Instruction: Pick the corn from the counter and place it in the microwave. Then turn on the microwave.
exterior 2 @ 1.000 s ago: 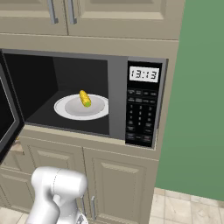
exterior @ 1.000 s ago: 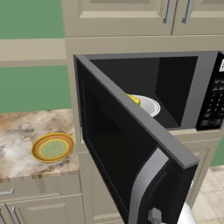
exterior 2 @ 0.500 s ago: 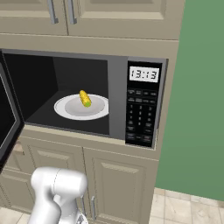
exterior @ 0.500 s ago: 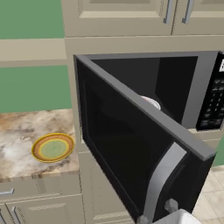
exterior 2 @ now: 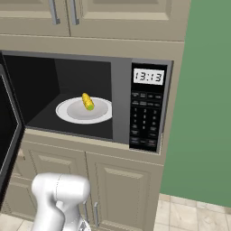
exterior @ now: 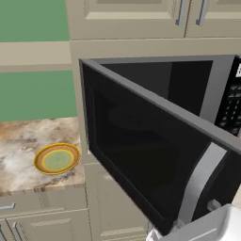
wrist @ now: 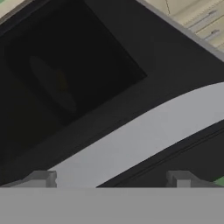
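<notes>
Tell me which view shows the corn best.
The right base view: the corn lies in plain sight on the white turntable plate. In the left base view the microwave door hides it; the hand view gives a faint shape through dark glass.

From my right-side camera I saw the microwave standing open, its door swung out at the left edge. The corn lay on the white turntable plate inside, and the clock display was lit.

Hidden behind the open microwave door in the left base view: cavity floor. Bench cropped at left edge.
</notes>
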You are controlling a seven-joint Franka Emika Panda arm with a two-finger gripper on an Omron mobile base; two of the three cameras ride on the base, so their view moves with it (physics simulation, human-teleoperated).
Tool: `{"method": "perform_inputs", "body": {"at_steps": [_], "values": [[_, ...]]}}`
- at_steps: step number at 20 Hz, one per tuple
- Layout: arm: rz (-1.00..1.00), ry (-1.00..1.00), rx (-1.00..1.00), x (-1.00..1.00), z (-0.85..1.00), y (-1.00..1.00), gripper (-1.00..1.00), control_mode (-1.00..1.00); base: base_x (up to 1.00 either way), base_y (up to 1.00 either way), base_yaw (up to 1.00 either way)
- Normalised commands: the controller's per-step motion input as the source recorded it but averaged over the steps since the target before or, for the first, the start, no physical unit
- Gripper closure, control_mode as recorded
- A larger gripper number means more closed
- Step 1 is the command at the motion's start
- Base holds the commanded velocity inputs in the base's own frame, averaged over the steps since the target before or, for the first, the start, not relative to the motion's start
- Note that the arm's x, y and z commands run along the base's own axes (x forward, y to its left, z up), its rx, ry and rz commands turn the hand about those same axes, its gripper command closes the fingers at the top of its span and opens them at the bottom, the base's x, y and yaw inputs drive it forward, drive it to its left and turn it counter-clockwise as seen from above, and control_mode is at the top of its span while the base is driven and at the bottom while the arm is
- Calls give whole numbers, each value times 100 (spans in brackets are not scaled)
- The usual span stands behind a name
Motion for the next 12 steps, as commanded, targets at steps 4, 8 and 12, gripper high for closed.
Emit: {"method": "perform_inputs", "body": {"at_steps": [4,8,12], "values": [[-7,0,5,16,-12,-63,-100,-100,0,0,0],[-7,0,5,17,-12,-65,-100,-100,0,0,0],[-6,0,5,18,-12,-64,-100,-100,0,0,0]]}}
